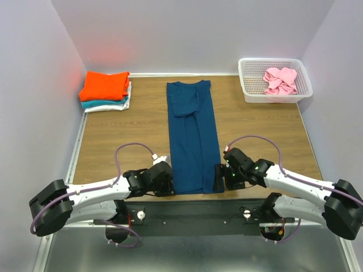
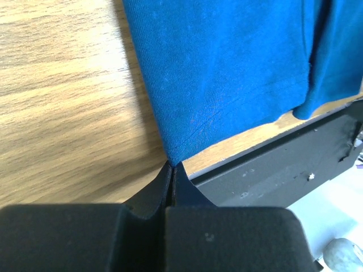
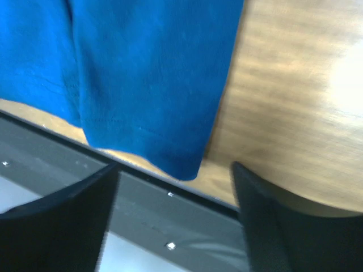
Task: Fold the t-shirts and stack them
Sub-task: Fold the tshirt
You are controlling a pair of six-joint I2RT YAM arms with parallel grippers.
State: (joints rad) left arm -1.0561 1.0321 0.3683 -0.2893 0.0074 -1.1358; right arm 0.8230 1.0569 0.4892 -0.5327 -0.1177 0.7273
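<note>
Top: blue t-shirt in long strip mid-surface, axis near-to-far, near hem between left hand and right hand. Left wrist: left hand clamped on near-left hem corner. Right wrist: right hand spread wide, near-right corner just ahead.

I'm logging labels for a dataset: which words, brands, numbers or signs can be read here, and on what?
None can be read. The blue t-shirt shows plain fabric in all three views; the stack of folded t-shirts, the pink t-shirt and the white lattice basket bear no visible lettering.
</note>
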